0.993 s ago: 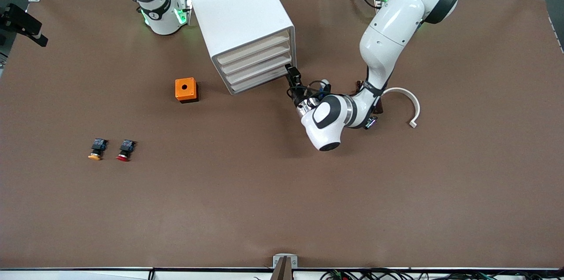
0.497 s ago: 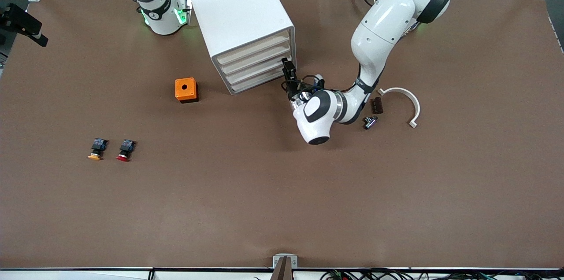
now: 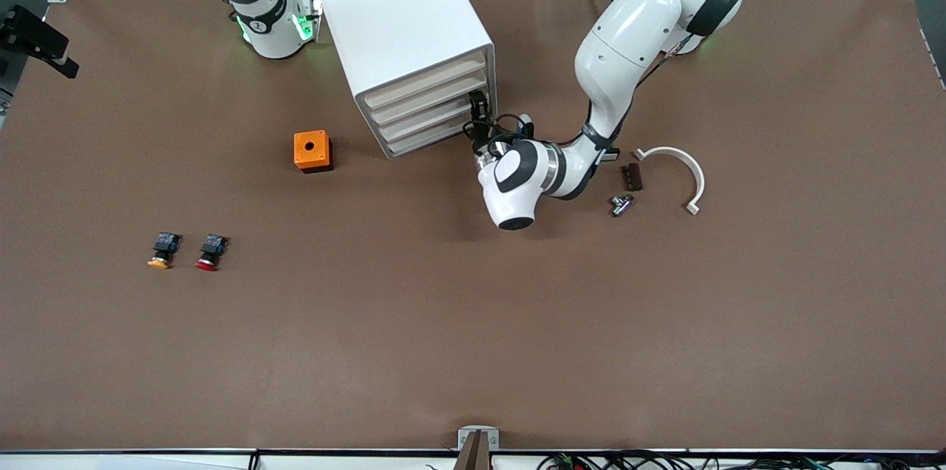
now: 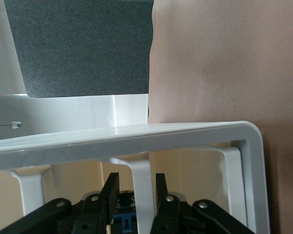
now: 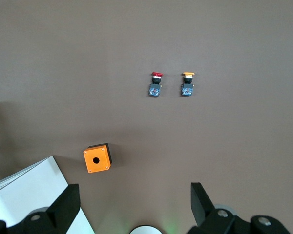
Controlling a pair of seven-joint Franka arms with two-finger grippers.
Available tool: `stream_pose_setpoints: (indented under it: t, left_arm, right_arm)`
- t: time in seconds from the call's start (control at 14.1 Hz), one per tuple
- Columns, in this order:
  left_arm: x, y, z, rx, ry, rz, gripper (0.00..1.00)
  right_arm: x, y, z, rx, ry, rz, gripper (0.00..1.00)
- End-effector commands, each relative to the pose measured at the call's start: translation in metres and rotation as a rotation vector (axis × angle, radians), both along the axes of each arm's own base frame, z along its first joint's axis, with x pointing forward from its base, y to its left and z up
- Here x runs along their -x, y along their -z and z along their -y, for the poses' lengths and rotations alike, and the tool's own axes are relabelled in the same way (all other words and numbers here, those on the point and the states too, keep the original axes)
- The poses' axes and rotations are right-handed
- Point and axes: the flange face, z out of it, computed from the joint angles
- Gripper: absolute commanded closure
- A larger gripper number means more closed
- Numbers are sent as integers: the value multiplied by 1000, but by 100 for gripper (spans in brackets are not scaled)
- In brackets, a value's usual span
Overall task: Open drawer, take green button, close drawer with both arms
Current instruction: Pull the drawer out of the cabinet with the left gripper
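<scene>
Overhead, brown table [image 3: 473,337], white cabinet [image 3: 392,19]

You have two glossy white arms, the left arm [image 3: 628,34] and the right arm [image 3: 255,1], with black joint bands, green lights at the right one's base, and black cables looping at the left wrist.

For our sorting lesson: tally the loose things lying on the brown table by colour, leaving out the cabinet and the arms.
Orange: 2, the box with a hole and the orange-capped button
Red: 1, the red-capped button
White: 1, the curved piece
Dark brown: 1, the small block
Silver: 1, the small metal part
Total: 6
</scene>
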Motion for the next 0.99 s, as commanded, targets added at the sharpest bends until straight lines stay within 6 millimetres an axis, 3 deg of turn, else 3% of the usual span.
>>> stream_pose_setpoints:
  t: [0.0,0.21,0.5,0.92]
  left_arm:
    - [0,0,2,22,12,-5,76]
    - [-6,-3,-1,77,8,12,85]
    - [-13,-2,-7,83,-6,19,85]
    - [-52,-2,-40,118,-96,33,84]
  right_arm:
    - [3,-5,-1,-1,4,7,0]
    - [3,-4,-2,-3,3,3,0]
    - [3,-4,-2,-3,3,3,0]
    - [2,-6,-4,-6,-2,12,0]
